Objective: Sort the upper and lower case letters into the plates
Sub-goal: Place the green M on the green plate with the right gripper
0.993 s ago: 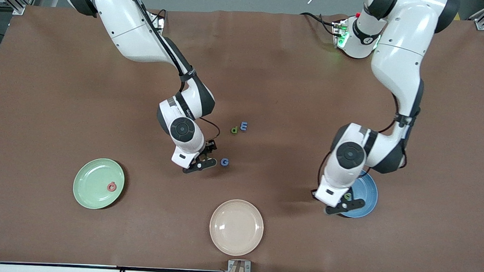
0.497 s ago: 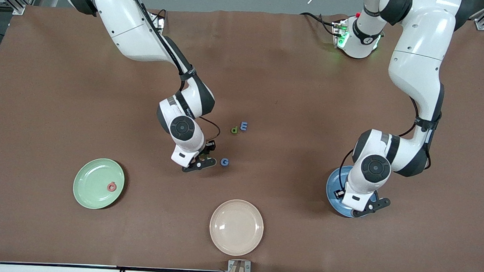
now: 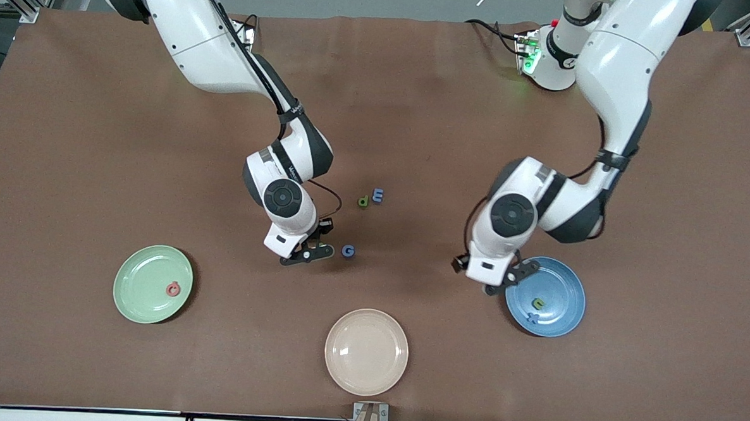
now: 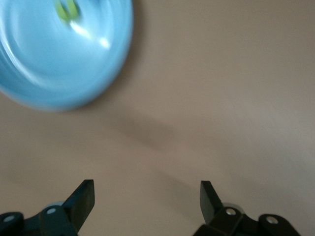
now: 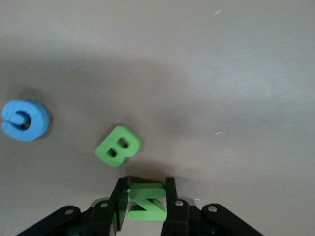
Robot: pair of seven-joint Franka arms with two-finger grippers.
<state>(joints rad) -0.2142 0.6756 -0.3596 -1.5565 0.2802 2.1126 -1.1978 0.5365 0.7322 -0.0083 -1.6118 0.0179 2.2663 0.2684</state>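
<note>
My right gripper (image 5: 146,196) is shut on a green N (image 5: 146,201), low over the table's middle (image 3: 310,252). A green B (image 5: 118,145) and a blue G (image 5: 23,120) lie just beside it; the G (image 3: 348,251) also shows in the front view. A green d (image 3: 363,201) and a blue E (image 3: 378,195) lie farther from the front camera. The blue plate (image 3: 564,288) holds a green u (image 3: 539,302) and a blue x (image 3: 533,317). My left gripper (image 3: 510,278) hangs open and empty at that plate's rim (image 4: 44,59). The pale green plate (image 3: 144,276) holds a red letter (image 3: 173,288).
A cream plate (image 3: 366,352) sits nearest the front camera, between the two coloured plates. Both arms reach down over the brown table top (image 3: 98,160) from their bases.
My left gripper opened, left the green u in the blue plate and swung off the plate toward the table's middle. My right gripper closed on the green N.
</note>
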